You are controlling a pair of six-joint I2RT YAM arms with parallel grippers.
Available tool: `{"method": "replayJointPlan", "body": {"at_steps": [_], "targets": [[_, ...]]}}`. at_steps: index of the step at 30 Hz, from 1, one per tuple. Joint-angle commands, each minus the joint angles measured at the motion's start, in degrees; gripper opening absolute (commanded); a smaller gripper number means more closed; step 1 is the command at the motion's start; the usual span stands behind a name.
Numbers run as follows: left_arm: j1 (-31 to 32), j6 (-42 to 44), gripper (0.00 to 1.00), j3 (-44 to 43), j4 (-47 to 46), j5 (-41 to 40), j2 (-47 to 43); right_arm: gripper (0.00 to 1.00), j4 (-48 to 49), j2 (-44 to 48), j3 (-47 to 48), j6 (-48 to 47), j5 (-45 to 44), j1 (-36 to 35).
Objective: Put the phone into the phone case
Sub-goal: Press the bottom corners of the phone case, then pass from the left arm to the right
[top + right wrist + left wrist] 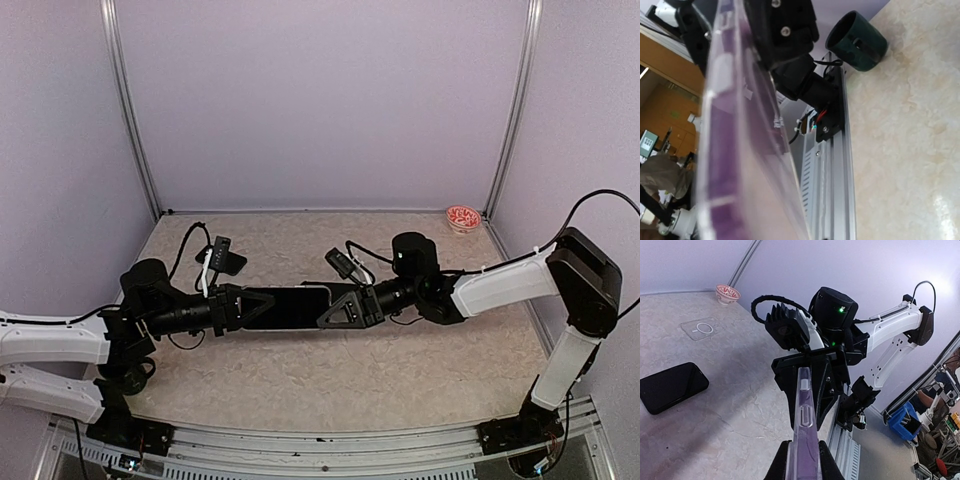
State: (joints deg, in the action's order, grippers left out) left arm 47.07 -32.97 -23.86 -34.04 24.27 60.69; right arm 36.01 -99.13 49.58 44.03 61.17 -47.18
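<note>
Top view: left gripper point(258, 303) and right gripper point(335, 310) sit nose to nose mid-table point(330, 385), well apart from the red-patterned bowl point(463, 218) in the far right corner. The dark phone point(295, 307) shows in the gap between them, on the left-arm side of the bowl and nearer the bases. Left wrist view: the phone case point(805, 430) is clear with a purple tint, held on edge off the table and running straight away from the camera toward the right arm. The left fingers point(782, 462) are pressed on its near end from both sides, so that pincer is pinching the case. Its far end runs into the right gripper, whose black fingers sit tight on either side; looks pinched there too. The phone lies flat on the table, clear of the case, on the bowl's side of it and well short of the bowl. A clear flat piece with a white ring point(700, 329) lies between phone and bowl, touching neither. Right wrist view: the case fills the left of the frame, edge-on. One black finger point(787, 27) bears against its side at the top; the other is hidden behind the case. An aluminium rail point(827, 170) runs along the table edge beside the case.
</note>
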Motion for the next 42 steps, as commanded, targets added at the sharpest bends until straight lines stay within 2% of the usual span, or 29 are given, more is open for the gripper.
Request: {"method": "replayJointPlan", "body": {"at_steps": [1, 3, 8, 9, 12, 15, 21, 27, 42], "targets": [[0.9, 3.9, 0.0, -1.0, -1.9, 0.4, -1.1, 0.34, -7.9, 0.9, 3.2, -3.8, -2.5, -0.5], [0.8, 3.5, 0.0, -0.7, -2.3, 0.7, -1.3, 0.54, -15.0, 2.6, 4.2, -10.7, -5.9, -0.6], [-0.1, 2.1, 0.0, -0.5, -2.9, 1.9, -1.3, 0.96, -32.0, 7.8, 5.5, -26.5, -21.6, -0.5], [-0.2, 1.6, 0.0, -0.5, -2.9, 2.1, -1.3, 0.99, -33.5, 9.2, 5.2, -28.8, -24.6, -0.5], [-0.8, 0.2, 0.0, -0.7, -3.0, 3.0, -0.7, 0.99, -34.4, 13.3, 3.0, -34.7, -31.4, -1.0], [-1.0, -1.3, 0.0, -1.1, -3.1, 3.5, 0.1, 1.0, -31.5, 19.2, -1.2, -41.6, -36.6, -2.3], [-1.2, -3.5, 0.0, -3.3, -2.0, 4.5, 3.3, 1.0, -29.1, 27.2, -5.5, -57.4, -43.1, -6.2], [-1.2, -5.5, 0.0, -4.8, -1.9, 4.9, 5.8, 0.99, -29.0, 27.0, -5.7, -66.9, -44.3, -8.9], [-1.2, -8.0, 0.0, -5.9, -0.7, 4.1, 9.1, 0.99, -28.6, 18.8, -0.3, -73.2, -56.3, -16.1]]}}
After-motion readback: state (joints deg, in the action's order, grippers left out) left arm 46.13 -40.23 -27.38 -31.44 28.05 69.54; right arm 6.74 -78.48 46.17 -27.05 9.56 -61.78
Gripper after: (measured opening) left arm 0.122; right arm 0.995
